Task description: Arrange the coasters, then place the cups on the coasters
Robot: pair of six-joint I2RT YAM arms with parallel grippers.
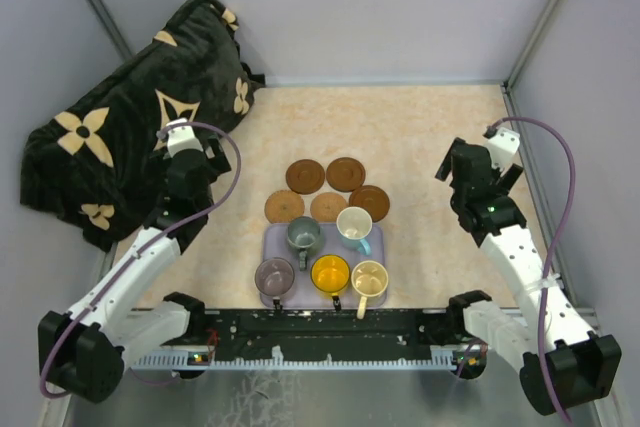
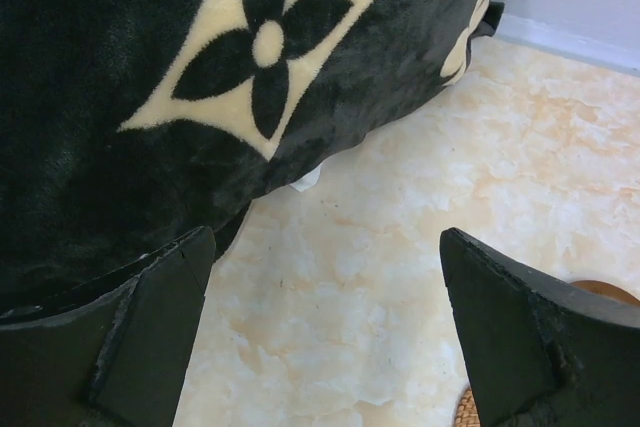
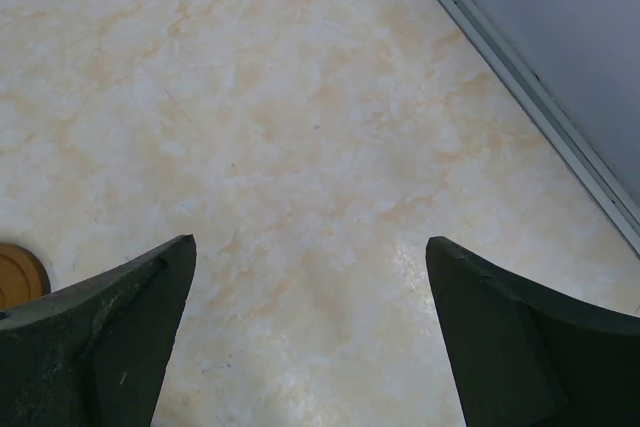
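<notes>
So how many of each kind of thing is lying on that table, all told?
Brown round coasters: 5
Small handled mugs: 5
Lavender tray: 1
Black flower-patterned blanket: 1
Total: 12

Five cups (image 1: 330,272) on lavender tray (image 1: 273,243), five coasters (image 1: 328,207) just beyond

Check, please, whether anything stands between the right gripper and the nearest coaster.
Nothing visible does. Only table lies between the open right gripper and the nearest coaster; the cups sit on the tray, off that path.
</notes>
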